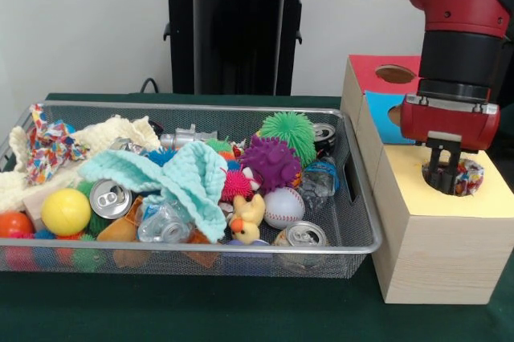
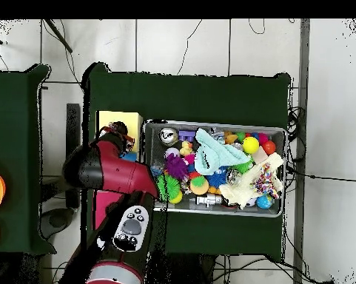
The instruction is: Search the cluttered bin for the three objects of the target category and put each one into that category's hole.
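At the right of the front view the red and black arm comes down from the top edge, and its black gripper [image 1: 443, 175] reaches into the round opening in the yellow square top [image 1: 450, 189] of the pale wooden box [image 1: 426, 254]; a small confetti-patterned cloth [image 1: 470, 175] sits bunched at the opening just beside the fingers, and whether the fingers are closed on it cannot be told. Behind that opening, toward the upper right of the frame, stand the blue-topped opening [image 1: 391, 109] and the red-topped opening [image 1: 393, 74]. The wide silver wire-mesh tray [image 1: 353, 197] fills the left and middle of the frame, touching the box. At its upper left lies a second confetti-patterned cloth [image 1: 48, 145] on the cream-yellow knitted cloth [image 1: 108, 135]. A mint-green knitted cloth [image 1: 181, 181] spreads across the middle, with a purple spiky ball [image 1: 271, 162], a green spiky ball [image 1: 287, 132], a white baseball [image 1: 283, 207], a yellow ball [image 1: 66, 211] and silver drink cans [image 1: 110, 197] around it. In the overhead view the tray [image 2: 214, 124] lies in the centre and the arm covers the boxes at its left.
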